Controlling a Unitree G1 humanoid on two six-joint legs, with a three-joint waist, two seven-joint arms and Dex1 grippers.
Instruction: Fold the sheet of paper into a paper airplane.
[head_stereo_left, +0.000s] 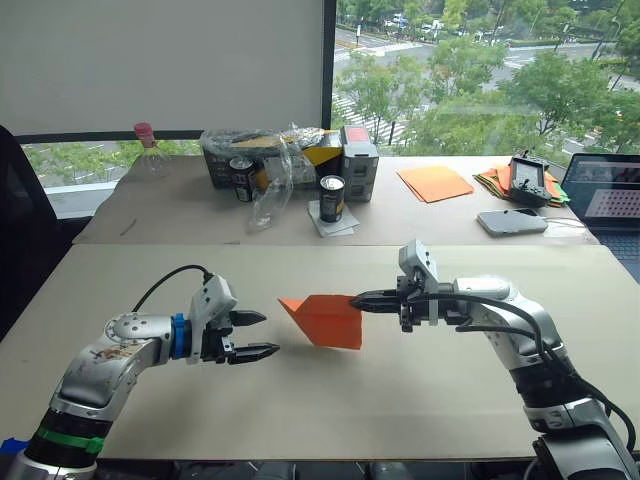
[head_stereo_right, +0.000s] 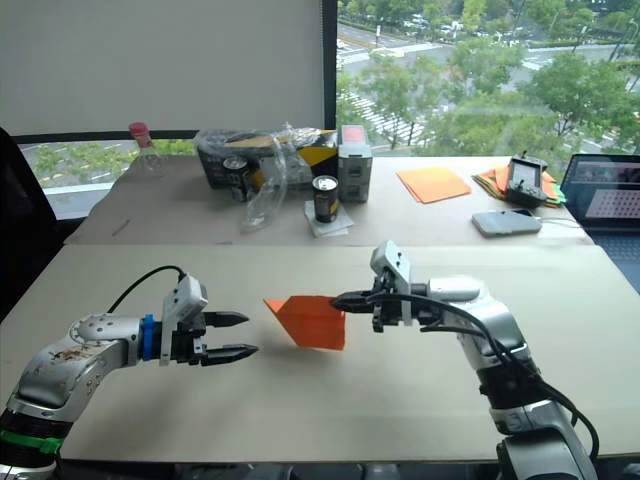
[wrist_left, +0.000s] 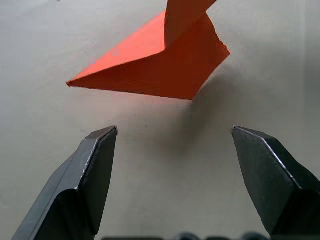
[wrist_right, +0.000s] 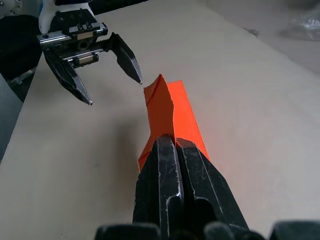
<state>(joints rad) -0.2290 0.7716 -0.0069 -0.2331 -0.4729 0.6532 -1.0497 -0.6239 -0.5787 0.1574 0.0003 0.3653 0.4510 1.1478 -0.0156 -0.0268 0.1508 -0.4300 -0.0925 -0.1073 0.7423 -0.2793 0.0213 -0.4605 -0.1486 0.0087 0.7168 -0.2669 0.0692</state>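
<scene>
The right gripper (head_stereo_left: 358, 299) has its fingers (wrist_right: 167, 165) pinched tight on one end of the paper airplane (head_stereo_left: 322, 318), a folded bright orange wedge held just above the bench (head_stereo_left: 420, 400), its pointed tip aimed toward the left gripper (head_stereo_left: 262, 336). The left gripper's fingers (wrist_left: 95, 165) are spread wide and hold nothing, close to the tip but apart from it. Nothing stands between the two. On the farther bench (head_stereo_left: 440, 215) stand two dark cans (head_stereo_left: 332, 198), a crumpled clear plastic bag (head_stereo_left: 275, 165), paler orange sheets (head_stereo_left: 435, 183), a phone (head_stereo_left: 511, 221) and a laptop (head_stereo_left: 606, 190).
</scene>
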